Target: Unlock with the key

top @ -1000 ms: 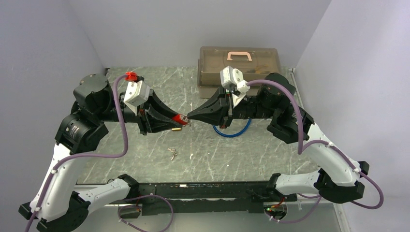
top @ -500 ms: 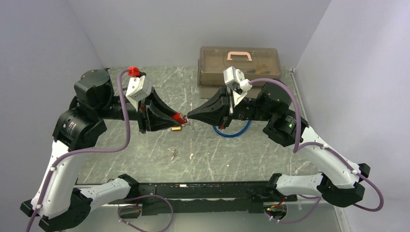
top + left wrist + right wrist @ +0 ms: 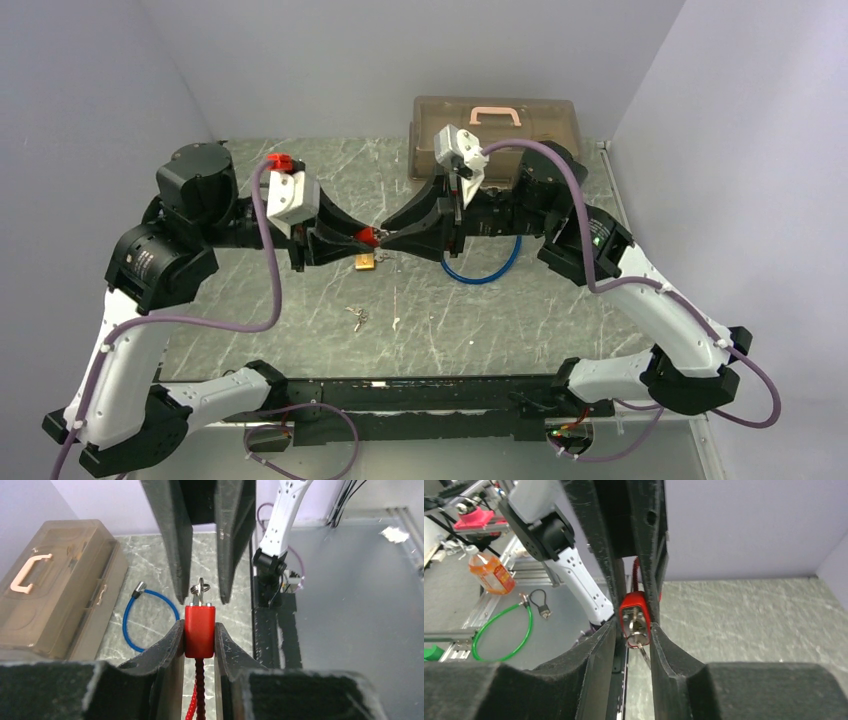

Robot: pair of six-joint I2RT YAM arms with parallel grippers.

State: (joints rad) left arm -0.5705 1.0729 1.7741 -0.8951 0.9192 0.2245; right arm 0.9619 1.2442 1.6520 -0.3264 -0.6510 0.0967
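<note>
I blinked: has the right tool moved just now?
Yes. The right tool shifted left; its white camera now sits left of the pink handle.

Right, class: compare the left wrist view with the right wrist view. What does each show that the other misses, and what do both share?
Only the left wrist view shows the brown toolbox and the blue cable loop. Only the right wrist view shows an orange bottle and a green cable loop. Both show the red lock clamped in the left gripper, with its key inside the open right gripper.
</note>
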